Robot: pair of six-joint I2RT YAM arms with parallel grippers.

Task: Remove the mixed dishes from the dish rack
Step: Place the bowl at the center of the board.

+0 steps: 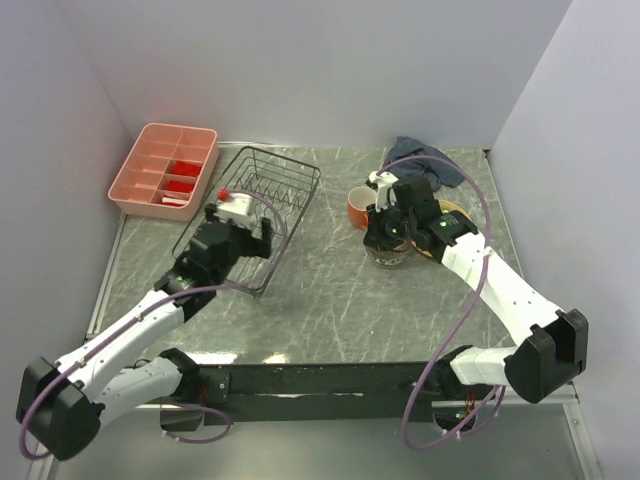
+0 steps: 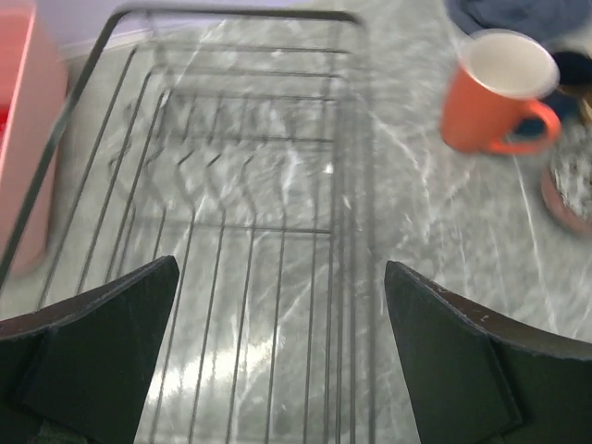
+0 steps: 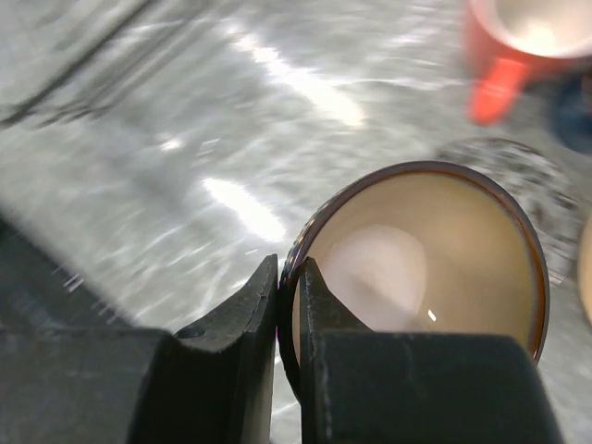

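Note:
The black wire dish rack (image 1: 262, 192) stands left of centre and looks empty in the left wrist view (image 2: 222, 12). My left gripper (image 1: 241, 236) hangs open and empty over the rack's near end (image 2: 282, 277). My right gripper (image 1: 384, 236) is shut on the rim of the dark brown bowl (image 3: 435, 268), which has a cream inside, one finger inside and one outside (image 3: 289, 264). The bowl is over the pinkish speckled bowl (image 3: 481, 155). The orange mug (image 1: 359, 207) stands upright on the table just behind (image 2: 495, 88). The dark blue cup (image 2: 578, 69) and tan-yellow plate (image 1: 456, 212) lie beyond, mostly hidden.
A pink compartment tray (image 1: 165, 168) with red pieces sits at the back left beside the rack. A blue-grey cloth (image 1: 425, 160) lies at the back right. White walls close in the table on three sides.

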